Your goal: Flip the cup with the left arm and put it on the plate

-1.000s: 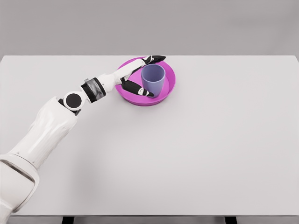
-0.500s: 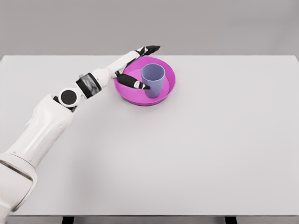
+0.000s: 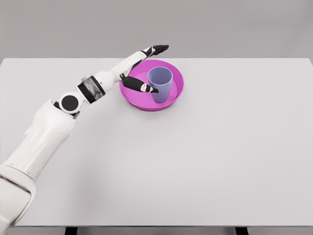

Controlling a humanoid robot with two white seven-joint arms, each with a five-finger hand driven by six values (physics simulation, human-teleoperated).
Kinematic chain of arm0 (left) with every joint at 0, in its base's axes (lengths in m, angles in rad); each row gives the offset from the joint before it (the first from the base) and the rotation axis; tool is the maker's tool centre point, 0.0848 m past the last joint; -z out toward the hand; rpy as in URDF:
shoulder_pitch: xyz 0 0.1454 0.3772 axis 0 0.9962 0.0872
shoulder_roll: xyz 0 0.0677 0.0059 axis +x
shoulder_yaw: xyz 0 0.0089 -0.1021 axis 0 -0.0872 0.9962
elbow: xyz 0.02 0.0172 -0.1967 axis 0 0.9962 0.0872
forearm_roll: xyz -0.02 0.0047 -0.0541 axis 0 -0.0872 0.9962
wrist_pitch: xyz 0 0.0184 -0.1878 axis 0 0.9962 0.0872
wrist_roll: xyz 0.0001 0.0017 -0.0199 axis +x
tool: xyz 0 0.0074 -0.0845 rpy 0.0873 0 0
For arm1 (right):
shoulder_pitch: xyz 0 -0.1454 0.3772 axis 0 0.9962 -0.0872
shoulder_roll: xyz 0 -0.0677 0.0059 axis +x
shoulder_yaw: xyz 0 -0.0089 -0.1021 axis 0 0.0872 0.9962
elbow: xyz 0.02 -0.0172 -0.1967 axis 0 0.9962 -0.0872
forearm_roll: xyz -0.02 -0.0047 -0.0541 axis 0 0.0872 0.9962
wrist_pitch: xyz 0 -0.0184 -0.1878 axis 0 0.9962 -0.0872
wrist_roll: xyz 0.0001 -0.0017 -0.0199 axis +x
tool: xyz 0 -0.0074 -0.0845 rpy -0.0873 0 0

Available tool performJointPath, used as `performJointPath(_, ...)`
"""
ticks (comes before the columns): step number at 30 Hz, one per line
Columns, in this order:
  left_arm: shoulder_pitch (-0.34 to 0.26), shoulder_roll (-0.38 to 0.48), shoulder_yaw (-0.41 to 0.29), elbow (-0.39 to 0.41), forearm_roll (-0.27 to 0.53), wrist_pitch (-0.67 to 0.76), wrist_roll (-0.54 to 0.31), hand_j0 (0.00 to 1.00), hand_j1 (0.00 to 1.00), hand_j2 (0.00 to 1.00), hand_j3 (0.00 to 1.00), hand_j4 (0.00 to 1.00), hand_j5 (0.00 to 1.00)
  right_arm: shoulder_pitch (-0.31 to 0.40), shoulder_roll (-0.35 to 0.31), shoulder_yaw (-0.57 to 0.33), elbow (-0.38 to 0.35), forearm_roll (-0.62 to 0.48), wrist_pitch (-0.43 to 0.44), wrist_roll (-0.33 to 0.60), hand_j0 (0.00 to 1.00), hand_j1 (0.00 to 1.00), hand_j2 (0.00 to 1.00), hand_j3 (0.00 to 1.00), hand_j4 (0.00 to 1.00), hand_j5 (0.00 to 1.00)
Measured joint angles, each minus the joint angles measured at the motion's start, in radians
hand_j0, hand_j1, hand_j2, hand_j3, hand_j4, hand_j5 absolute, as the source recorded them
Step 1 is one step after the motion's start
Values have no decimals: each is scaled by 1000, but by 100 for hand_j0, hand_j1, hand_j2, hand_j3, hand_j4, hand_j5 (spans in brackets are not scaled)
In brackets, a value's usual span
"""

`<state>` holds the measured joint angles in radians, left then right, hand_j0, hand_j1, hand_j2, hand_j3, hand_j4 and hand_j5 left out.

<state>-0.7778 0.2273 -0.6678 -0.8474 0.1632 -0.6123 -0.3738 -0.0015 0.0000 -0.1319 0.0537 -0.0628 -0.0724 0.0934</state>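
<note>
The cup (image 3: 160,83) is seen upright on the plate (image 3: 177,93), mouth up; the left hand (image 3: 145,71) has been lifted slightly off it since a second ago, fingers spread and empty, so placement is judged complete

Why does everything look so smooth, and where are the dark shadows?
Head view: it is a simulator render with soft, even light, so the cup, plate and left robot hand cast only faint shadows; no glare, edges slightly soft, the table plain white.
</note>
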Motion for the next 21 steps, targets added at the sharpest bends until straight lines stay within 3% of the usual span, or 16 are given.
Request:
performJointPath(9,51,132,1,-154,3,0,-1,100,100,100,100,100,100,0,0,0,0,0,0,0,100,100,100,100,100,100)
performJointPath(14,100,284,12,-220,1,0,-1,100,100,100,100,100,100,0,0,0,0,0,0,0,100,100,100,100,100,100)
performJointPath(17,149,390,55,-229,-6,-1,-2,100,100,100,100,100,100,0,0,0,0,0,0,0,100,100,100,100,100,100)
performJointPath(21,170,492,95,-229,-12,0,-3,100,100,100,100,100,100,0,0,0,0,0,0,0,100,100,100,100,100,100)
